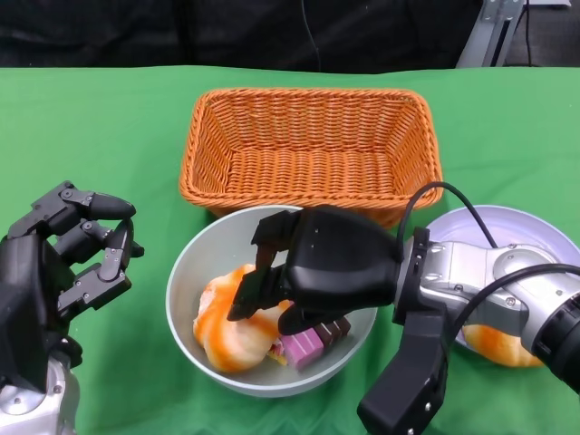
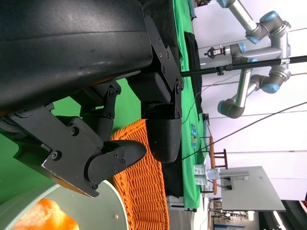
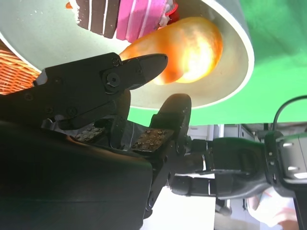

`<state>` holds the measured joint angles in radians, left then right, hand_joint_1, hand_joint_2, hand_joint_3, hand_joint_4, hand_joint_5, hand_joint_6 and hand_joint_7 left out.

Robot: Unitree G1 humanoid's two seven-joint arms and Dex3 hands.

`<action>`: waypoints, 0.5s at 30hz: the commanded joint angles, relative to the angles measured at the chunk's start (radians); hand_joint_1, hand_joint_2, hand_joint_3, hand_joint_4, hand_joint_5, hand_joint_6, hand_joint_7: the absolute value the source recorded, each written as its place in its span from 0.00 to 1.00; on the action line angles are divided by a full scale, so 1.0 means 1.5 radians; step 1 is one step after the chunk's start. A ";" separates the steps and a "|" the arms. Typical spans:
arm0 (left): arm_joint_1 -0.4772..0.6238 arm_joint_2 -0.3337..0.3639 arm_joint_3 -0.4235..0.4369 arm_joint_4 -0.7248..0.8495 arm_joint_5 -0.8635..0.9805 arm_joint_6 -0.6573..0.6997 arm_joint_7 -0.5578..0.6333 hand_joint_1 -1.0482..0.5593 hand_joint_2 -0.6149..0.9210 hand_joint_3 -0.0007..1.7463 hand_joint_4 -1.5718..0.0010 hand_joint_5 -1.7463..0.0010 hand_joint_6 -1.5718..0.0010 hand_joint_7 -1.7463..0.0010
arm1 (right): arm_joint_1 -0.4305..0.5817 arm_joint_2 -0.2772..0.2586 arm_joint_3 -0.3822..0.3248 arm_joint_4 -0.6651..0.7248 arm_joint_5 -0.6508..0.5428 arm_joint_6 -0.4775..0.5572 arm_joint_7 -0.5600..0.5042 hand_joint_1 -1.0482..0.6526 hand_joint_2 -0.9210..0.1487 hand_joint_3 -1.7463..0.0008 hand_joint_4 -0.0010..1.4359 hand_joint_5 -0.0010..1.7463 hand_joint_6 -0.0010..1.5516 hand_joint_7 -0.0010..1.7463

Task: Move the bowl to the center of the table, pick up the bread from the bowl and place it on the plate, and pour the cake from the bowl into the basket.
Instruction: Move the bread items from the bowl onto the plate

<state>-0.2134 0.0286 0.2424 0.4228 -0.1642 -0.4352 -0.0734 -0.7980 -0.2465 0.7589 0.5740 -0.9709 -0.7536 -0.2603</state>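
Right hand reaches into the bowl at lower centre, whether gripping bread I cannot tell; left hand open lower left; no readable writing.

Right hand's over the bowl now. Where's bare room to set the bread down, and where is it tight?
The plate has bare surface on its far half; a bread piece lies on its near edge. The basket interior is empty. Green cloth is free left of the basket, beyond the left hand. Crowded: the bowl, where the right hand hovers over bread and cake.
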 commanded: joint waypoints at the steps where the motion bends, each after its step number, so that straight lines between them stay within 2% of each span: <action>1: 0.004 0.014 0.002 0.011 0.006 -0.011 0.002 0.57 0.77 0.51 0.49 0.22 0.45 0.37 | 0.016 -0.016 -0.013 -0.030 0.005 0.014 0.026 0.33 0.01 1.00 0.44 0.26 0.51 0.02; 3: 0.003 0.017 0.002 0.016 0.011 -0.015 0.005 0.57 0.77 0.50 0.49 0.22 0.45 0.37 | 0.022 -0.017 -0.015 -0.036 0.003 0.020 0.030 0.32 0.02 1.00 0.46 0.21 0.51 0.01; 8: 0.003 0.016 0.001 0.013 0.015 -0.010 0.009 0.56 0.78 0.50 0.49 0.23 0.45 0.38 | 0.036 -0.019 -0.016 -0.065 0.003 0.041 0.063 0.30 0.03 1.00 0.44 0.15 0.46 0.00; 15: 0.007 0.013 -0.002 -0.003 0.011 0.005 0.008 0.56 0.79 0.49 0.48 0.24 0.44 0.39 | 0.061 -0.020 -0.011 -0.095 -0.040 0.078 0.039 0.21 0.05 1.00 0.39 0.08 0.36 0.00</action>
<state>-0.2134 0.0354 0.2381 0.4321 -0.1485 -0.4355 -0.0718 -0.7186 -0.2620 0.7460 0.4446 -1.0205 -0.6433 -0.1892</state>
